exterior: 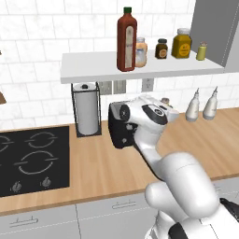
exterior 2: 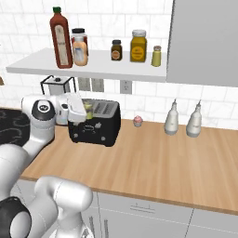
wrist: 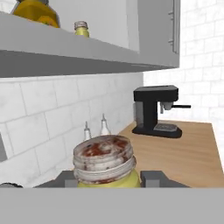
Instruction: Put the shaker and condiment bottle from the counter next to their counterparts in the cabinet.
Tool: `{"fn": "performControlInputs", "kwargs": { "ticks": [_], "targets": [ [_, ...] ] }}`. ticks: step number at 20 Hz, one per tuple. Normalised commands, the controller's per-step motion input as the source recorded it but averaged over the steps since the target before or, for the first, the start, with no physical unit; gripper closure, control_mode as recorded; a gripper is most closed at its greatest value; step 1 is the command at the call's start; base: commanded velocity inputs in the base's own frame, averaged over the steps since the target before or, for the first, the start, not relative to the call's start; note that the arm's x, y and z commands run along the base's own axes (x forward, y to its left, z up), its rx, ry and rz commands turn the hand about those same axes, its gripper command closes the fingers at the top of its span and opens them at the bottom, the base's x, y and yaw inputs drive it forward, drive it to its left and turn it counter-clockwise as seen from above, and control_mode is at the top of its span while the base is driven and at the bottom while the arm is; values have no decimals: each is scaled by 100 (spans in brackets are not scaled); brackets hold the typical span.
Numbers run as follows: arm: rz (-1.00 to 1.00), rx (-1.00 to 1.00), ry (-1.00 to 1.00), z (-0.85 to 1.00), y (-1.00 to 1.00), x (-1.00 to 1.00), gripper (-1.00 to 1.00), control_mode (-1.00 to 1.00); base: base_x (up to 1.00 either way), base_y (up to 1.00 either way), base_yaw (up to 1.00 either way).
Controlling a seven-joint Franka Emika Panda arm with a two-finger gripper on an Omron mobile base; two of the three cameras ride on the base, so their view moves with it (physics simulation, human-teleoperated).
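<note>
While the gripper (wrist: 109,183) clamps the shaker (wrist: 105,164) above the toaster (exterior 2: 95,123), its grey cap fills the hand view at six o'clock. Farther back, the condiment bottle (exterior 2: 60,39) stands on the cabinet (exterior 2: 93,69) shelf among the counterparts (exterior 2: 138,45), above the counter (exterior 2: 153,158).

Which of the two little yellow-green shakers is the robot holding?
The shaker with the red-smeared grey cap, pinched in the gripper above the toaster. Its twin stands untouched at the shelf's right end.
</note>
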Motion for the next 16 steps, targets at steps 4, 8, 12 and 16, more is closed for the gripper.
{"fn": "performControlInputs", "kwargs": {
  "ticks": [4, 8, 12, 16],
  "targets": [
    [1, 0, -5, 72, -44, 0, 100, -100, 0, 0, 0],
    [0, 0, -1, 59, -28, 0, 100, -100, 0, 0, 0],
    [2, -1, -5, 64, -23, 0, 100, -100, 0, 0, 0],
    [0, -1, -6, 71, -17, 0, 100, -100, 0, 0, 0]
  ]
}}
